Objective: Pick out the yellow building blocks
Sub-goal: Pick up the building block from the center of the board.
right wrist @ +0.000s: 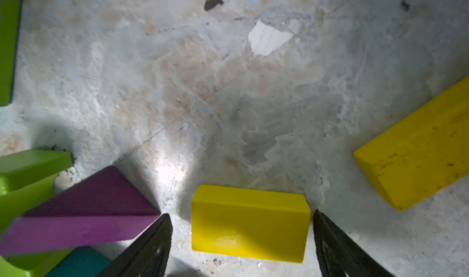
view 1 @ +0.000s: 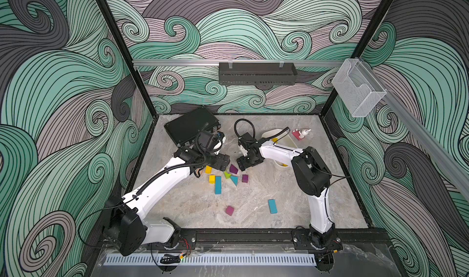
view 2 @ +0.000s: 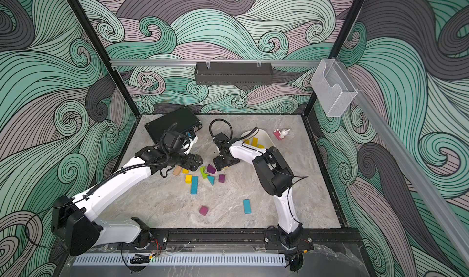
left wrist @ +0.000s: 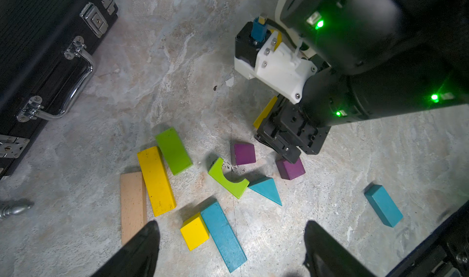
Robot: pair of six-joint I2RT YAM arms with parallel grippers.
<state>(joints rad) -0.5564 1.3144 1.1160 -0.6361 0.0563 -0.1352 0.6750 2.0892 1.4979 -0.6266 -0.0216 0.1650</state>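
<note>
In the right wrist view the right gripper (right wrist: 241, 237) hangs low over a short yellow block (right wrist: 250, 222) lying flat on the marble table (right wrist: 203, 85); its two dark fingers (right wrist: 149, 247) are spread wide, one on each side of the block, with a gap on one side and the other tip right at the block's corner, so nothing is gripped. A long yellow bar (right wrist: 416, 151) lies apart at about two o'clock from that block, and a purple wedge (right wrist: 83, 212) sits close at nine o'clock. In the left wrist view the left gripper (left wrist: 229, 247) hovers with its jaws apart and empty above the pile, where a yellow cube (left wrist: 194, 231) touches a teal bar (left wrist: 223, 235) and a long yellow block (left wrist: 156, 180) lies between a tan bar (left wrist: 132, 207) and a lime-green block (left wrist: 173, 150). In a top view more yellow blocks (view 2: 254, 141) rest inside the white bin (view 2: 266, 136), at roughly two o'clock from the pile, near a black case (view 2: 172, 126) at eleven.
</note>
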